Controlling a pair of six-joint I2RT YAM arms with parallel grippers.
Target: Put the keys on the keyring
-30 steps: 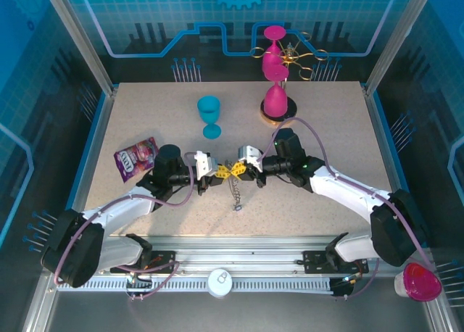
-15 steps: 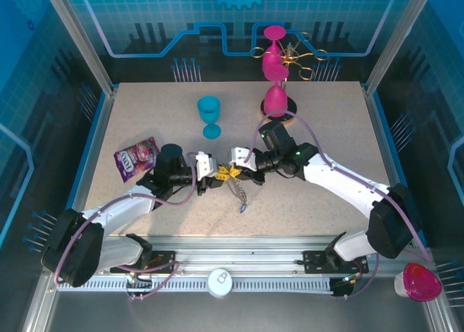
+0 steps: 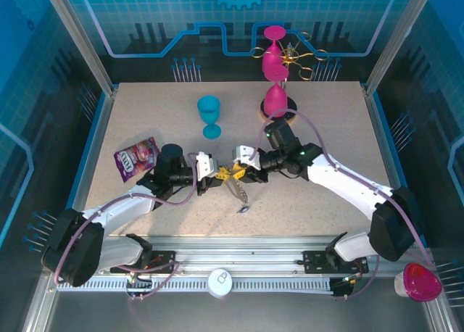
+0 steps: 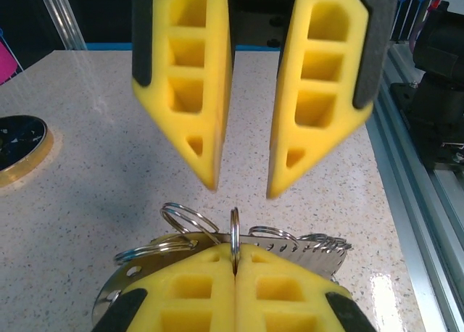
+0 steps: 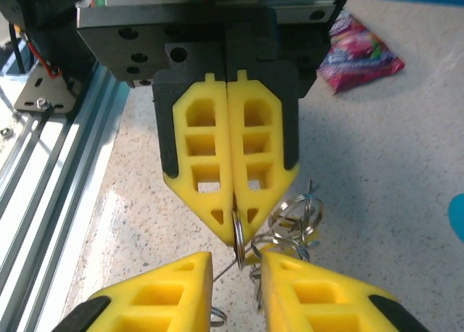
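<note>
The keyring's thin metal ring (image 4: 234, 232) stands on edge, with my left gripper (image 4: 235, 252) shut on its lower part. Several smaller rings (image 4: 187, 220) and a flat silvery strip with small holes (image 4: 319, 246) fan out behind the pads; I cannot make out separate keys in the bunch. My right gripper (image 4: 241, 189) faces it tip to tip, open and just clear of the ring. In the right wrist view the ring (image 5: 238, 234) hangs between my open right gripper (image 5: 236, 258) fingertips. From above, both grippers meet at the ring (image 3: 229, 174), and a chain (image 3: 240, 194) trails to the table.
A blue goblet (image 3: 209, 114) stands behind the grippers. A purple snack packet (image 3: 136, 156) lies to the left. Pink goblets on a stand (image 3: 276, 96) sit at the back near the right arm's wrist. A metal rail (image 3: 239, 263) runs along the near edge.
My right gripper was shut at the ring and has now opened, letting go. Its arm shifted slightly. The left gripper keeps its hold, and the chain hangs a little further right.
</note>
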